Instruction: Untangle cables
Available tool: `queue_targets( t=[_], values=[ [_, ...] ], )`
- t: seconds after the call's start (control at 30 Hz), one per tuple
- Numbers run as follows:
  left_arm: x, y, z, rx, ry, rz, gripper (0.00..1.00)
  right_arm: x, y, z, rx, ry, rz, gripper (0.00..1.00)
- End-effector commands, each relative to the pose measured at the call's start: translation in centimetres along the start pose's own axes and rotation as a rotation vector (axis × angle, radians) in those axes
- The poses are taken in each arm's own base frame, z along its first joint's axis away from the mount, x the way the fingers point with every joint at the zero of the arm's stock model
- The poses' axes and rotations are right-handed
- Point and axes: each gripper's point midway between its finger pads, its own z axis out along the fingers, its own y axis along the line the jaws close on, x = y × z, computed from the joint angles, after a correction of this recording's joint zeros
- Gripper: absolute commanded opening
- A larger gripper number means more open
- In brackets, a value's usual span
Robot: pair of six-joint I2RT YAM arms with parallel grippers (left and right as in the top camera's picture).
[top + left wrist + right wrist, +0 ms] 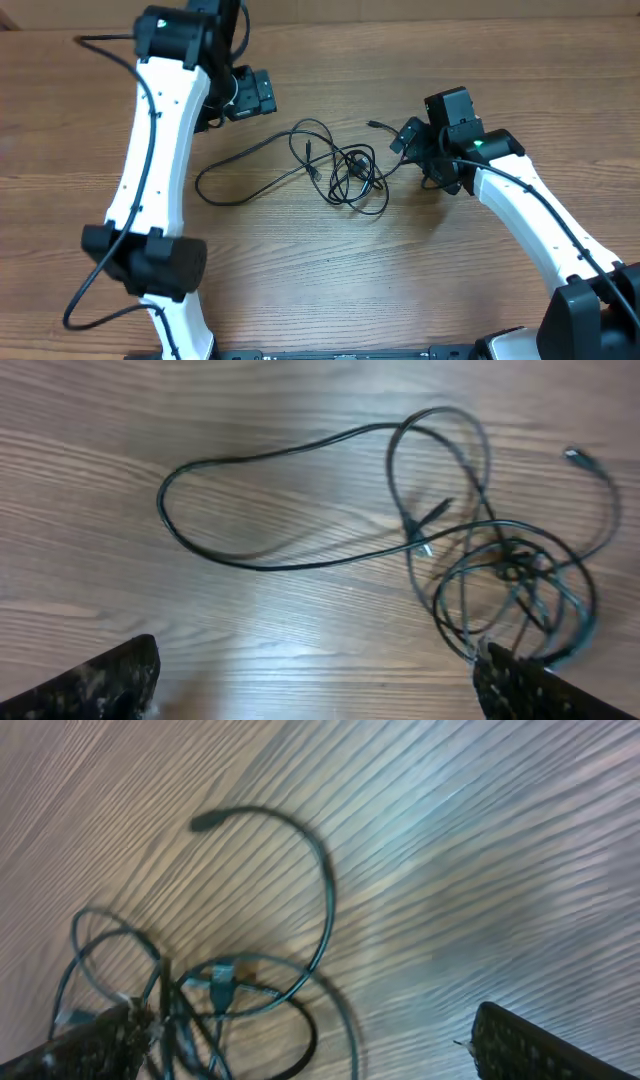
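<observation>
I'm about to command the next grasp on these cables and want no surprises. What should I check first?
1. Left gripper open and empty: ok.
2. Right gripper open, nothing clamped: ok.
3. Cables lying on the table, none hanging off: ok.
4. Knot loosened: not ok, strands cross tightly there.
5. Loose plug end clear of the knot: ok, near the right gripper.
6. Number of cables in the knot: cannot tell.
</observation>
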Motion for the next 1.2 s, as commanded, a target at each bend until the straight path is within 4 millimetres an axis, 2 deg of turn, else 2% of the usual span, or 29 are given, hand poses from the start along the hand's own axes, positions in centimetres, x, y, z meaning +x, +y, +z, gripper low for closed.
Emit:
queue_targets(
  t=[0.0,0.13,0.23,0.37,0.53,0.73,0.93,1.03,1.1,1.17],
  values=[
    [-1.2,1.9,2.5,-0.081,0.031,-0.077,1.0,-1.2,0.0,-0.8,0.008,-0.056,0.004,1.0],
    [-2.0,4.6,4.0,-0.066,0.098,-0.214,1.0,-1.2,0.0,-0.8,0.008,-0.056,0.004,1.0],
    [-1.8,6.6,4.8,-0.096,0.148,-0.232,1.0,-1.2,0.0,-0.8,0.008,-0.056,0.004,1.0],
    [-1.1,7.1,6.2,-0.092,0.201,-0.152,1.0,-1.2,0.0,-0.8,0.008,-0.056,0.004,1.0],
    [-0.8,6.0,9.2,-0.009,0.232,-0.011,1.0,-1.2,0.0,-0.8,0.008,-0.056,0.004,1.0],
    [-0.3,7.6,13.6,-0.08,0.236,0.0,0.99,-1.2,0.0,-0.8,0.007,-0.056,0.004,1.0],
    [1.6,8.9,18.2,-0.112,0.261,-0.005,0.89,-1.3,0.2,-0.8,-0.001,-0.063,0.004,1.0],
    [2.6,9.3,20.0,-0.117,0.269,-0.005,0.81,-1.5,0.3,-0.9,-0.007,-0.069,0.004,1.0],
    [2.8,9.5,20.6,-0.119,0.265,-0.005,0.79,-1.5,0.4,-0.9,-0.01,-0.071,0.005,1.0],
    [3.1,10.5,21.4,-0.169,0.253,0.002,0.74,-1.6,0.4,-0.9,-0.008,-0.074,0.005,1.0]
  ],
)
